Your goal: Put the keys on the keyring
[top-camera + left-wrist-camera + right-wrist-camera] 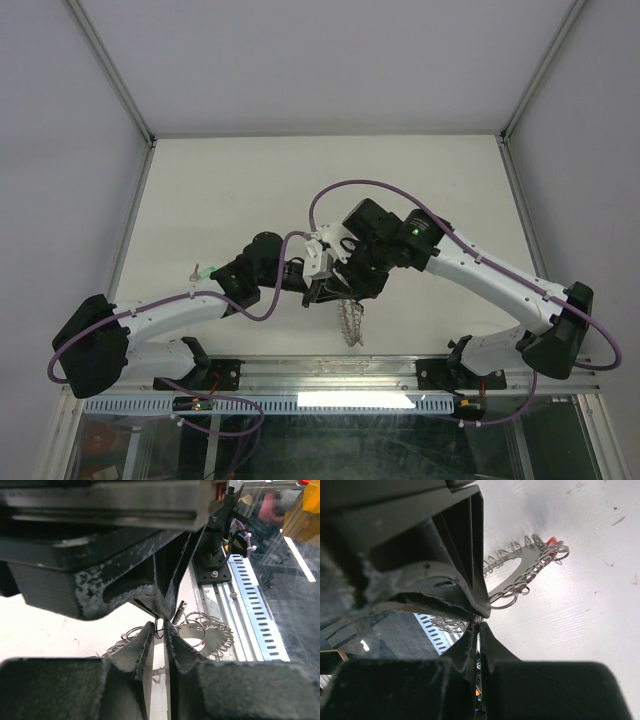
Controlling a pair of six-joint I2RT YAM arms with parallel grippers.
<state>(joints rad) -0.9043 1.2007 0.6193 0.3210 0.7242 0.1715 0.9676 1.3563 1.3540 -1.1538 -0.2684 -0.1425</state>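
My right gripper (480,622) is pressed together, the left gripper (161,628) is nearly shut, and their crowding could knock the keyring (350,323) loose.

2 robot arms seen from above, the left arm (165,312) and the right arm (495,280). Each has white links between bulky black joint housings, with black bases at 7 and 5 o'clock. A purple cable (345,185) loops along each arm. A green light (413,232) glows on the right wrist. The black fingers (142,655) are scuffed grey.
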